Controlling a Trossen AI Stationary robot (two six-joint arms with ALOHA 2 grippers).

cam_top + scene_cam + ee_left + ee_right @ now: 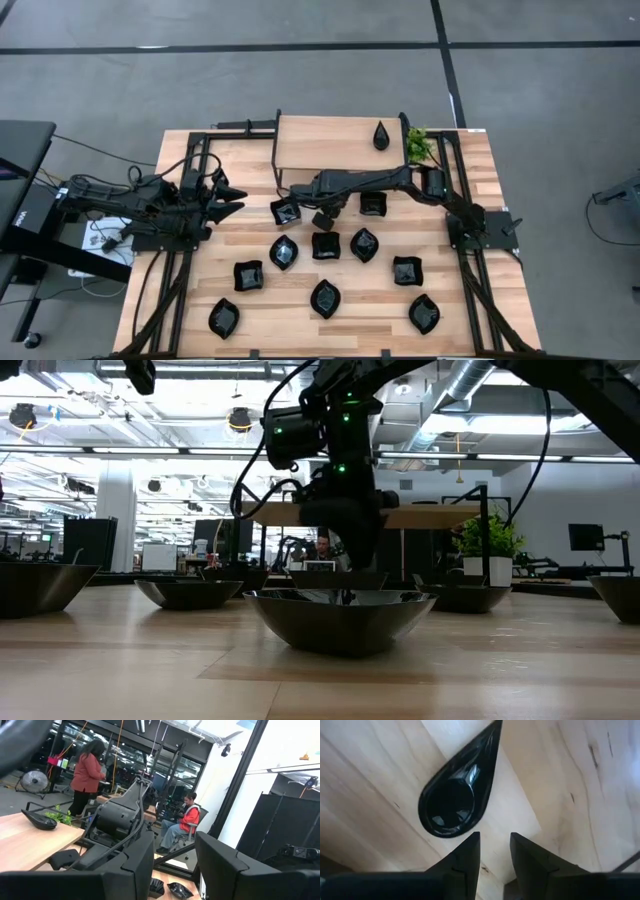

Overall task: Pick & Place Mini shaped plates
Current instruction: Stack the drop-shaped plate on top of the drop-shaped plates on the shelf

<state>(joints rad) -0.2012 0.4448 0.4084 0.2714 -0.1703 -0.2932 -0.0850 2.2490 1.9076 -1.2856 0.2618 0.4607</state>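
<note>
Pale wood planks make up the counter (190, 300), which stands on a grey floor. Ten black plates lie spread over its near half: squares such as one (325, 245) at the middle and leaf ovals such as one (325, 298) nearer the front edge. None of them touch each other. A raised shelf (320, 145) at the far side carries one teardrop (382, 135), and a plant (418, 145) stands just beside the shelf's right end.

The right arm stretches from its base on the right across to the middle. Its right claw (323, 218) hangs above the counter between two square plates (286, 210) (373, 203) in the back row. In the right wrist view the right claw (495, 837) has its fingers narrowly apart with nothing between them. A teardrop plate (452, 795) lies flat on the wood just ahead of the tips, untouched.

The left arm waits at the counter's left edge. Its left claw (235, 200) is partly open and empty, pointing toward the middle.

Beyond the counter, one person (87, 772) stands and another (182, 822) sits.
</note>
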